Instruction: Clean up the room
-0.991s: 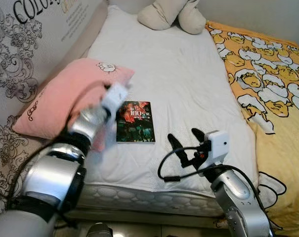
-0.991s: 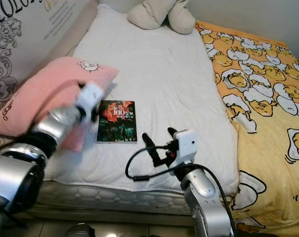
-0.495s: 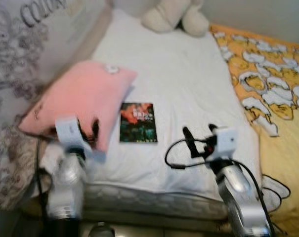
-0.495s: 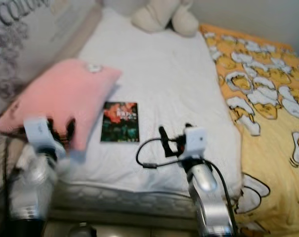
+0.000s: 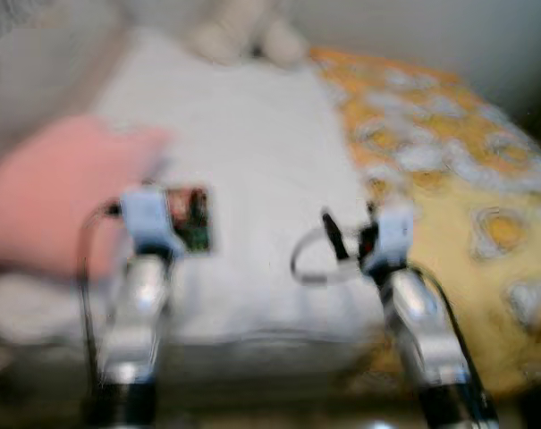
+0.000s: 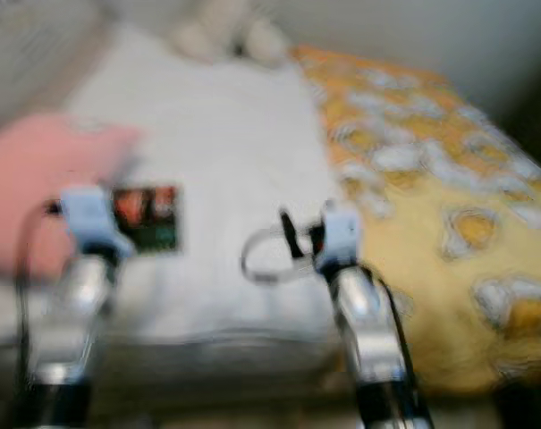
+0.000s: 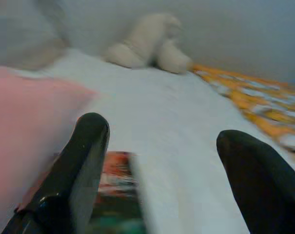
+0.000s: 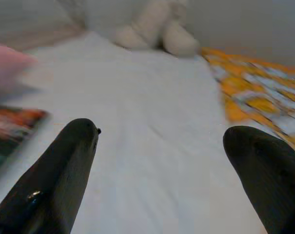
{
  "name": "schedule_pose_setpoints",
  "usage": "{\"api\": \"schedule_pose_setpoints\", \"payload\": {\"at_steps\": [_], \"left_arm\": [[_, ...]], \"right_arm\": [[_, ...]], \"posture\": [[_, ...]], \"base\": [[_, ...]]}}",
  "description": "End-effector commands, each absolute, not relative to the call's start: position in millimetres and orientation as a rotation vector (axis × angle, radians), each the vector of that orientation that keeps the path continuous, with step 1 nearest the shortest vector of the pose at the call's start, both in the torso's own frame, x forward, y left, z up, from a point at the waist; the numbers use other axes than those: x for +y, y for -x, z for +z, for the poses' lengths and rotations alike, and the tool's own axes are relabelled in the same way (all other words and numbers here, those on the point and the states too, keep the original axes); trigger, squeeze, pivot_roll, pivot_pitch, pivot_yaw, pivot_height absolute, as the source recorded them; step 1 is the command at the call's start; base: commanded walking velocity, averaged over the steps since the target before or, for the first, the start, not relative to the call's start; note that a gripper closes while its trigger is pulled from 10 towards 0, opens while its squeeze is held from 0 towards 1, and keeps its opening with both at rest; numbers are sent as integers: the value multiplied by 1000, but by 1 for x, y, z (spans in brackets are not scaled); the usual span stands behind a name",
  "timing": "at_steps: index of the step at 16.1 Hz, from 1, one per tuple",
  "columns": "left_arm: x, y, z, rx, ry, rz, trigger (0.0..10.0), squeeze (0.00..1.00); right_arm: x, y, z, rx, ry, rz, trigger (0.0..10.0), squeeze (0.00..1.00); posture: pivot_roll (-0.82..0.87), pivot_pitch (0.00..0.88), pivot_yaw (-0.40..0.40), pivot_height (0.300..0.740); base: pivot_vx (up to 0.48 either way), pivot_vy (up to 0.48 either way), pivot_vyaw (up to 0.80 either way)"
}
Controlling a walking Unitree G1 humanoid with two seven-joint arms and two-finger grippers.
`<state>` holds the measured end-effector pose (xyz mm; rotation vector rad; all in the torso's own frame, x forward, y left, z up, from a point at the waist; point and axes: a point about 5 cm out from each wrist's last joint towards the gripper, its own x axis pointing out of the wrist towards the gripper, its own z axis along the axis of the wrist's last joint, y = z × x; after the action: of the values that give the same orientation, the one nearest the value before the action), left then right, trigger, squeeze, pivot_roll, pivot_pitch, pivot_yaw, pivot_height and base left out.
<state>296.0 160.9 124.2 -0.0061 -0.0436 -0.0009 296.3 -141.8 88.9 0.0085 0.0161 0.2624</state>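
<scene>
The eye views are blurred by motion. A dark book (image 5: 194,231) with a red cover picture lies on the white mattress (image 5: 252,134), beside a pink pillow (image 5: 55,188). My left gripper (image 7: 164,139) is open and empty, held near the bed's front edge and pointing over the book (image 7: 115,195). Further right, over bare mattress, my right gripper (image 5: 349,234) is open and empty, with a black cable looped beside it. In the right wrist view the book (image 8: 13,129) lies off to one side.
A cream plush toy (image 5: 239,36) sits at the head of the bed. A yellow patterned duvet (image 5: 449,170) covers the right side of the bed. A wall runs along the left behind the pillow.
The camera has swung, so the picture shifted and blurred. My left arm has drawn back from the pink pillow to the bed's front edge by the book. The right gripper stays open.
</scene>
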Motion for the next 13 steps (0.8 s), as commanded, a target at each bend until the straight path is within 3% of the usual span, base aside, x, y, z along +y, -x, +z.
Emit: {"api": "schedule_pose_setpoints", "payload": {"at_steps": [1, 7, 13], "left_arm": [[166, -297, 130, -58, -9, 25, 10000, 0], [170, -288, 130, -58, -16, 26, 10000, 0], [170, -286, 126, -40, -41, 32, 10000, 0]], "right_arm": [[-138, -299, 95, -17, -2, 276, 10000, 427], [-134, -303, 89, -11, 3, 299, 10000, 431], [-130, -309, 89, -15, 10, 321, 10000, 435]], "posture": [[221, 0, -180, 740], [242, 0, -185, 740], [260, 0, -203, 740]], "base": [[296, -375, -800], [297, -372, -800], [0, 0, -800]]}}
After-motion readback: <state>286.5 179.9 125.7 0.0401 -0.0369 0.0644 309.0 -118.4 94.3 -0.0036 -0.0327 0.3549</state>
